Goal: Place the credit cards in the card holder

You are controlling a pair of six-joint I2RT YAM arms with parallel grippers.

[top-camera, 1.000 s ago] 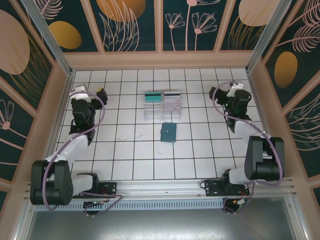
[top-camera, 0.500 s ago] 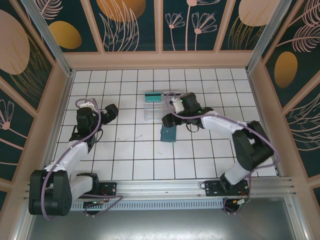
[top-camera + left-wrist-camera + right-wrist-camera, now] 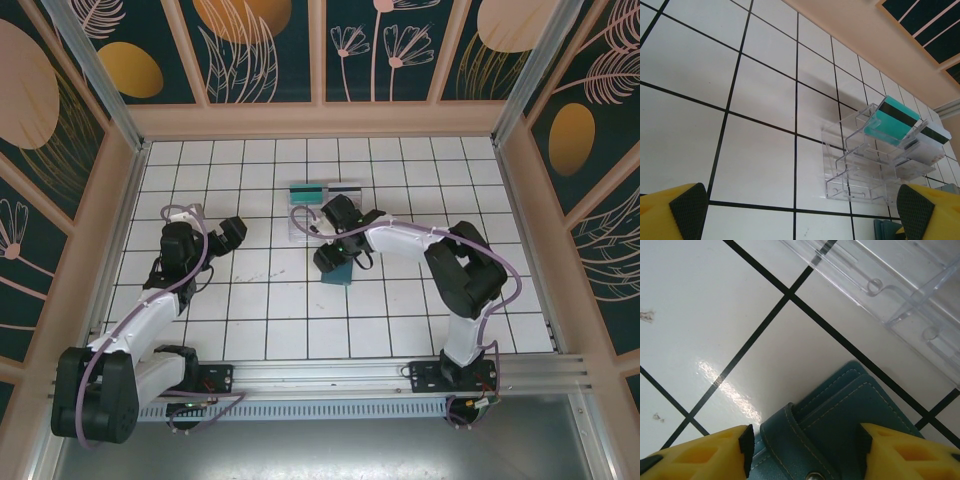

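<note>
The right gripper (image 3: 802,452) has its jaws apart, one pad on either side of the strap end of the card holder (image 3: 850,410), which lies flat on the tiled table (image 3: 700,300). The left gripper (image 3: 800,215) has its jaws wide apart over bare tiles. Ahead of them and to the right, the teal card (image 3: 890,122) and the white card (image 3: 932,142) stand tilted in the clear tray (image 3: 855,170).
</note>
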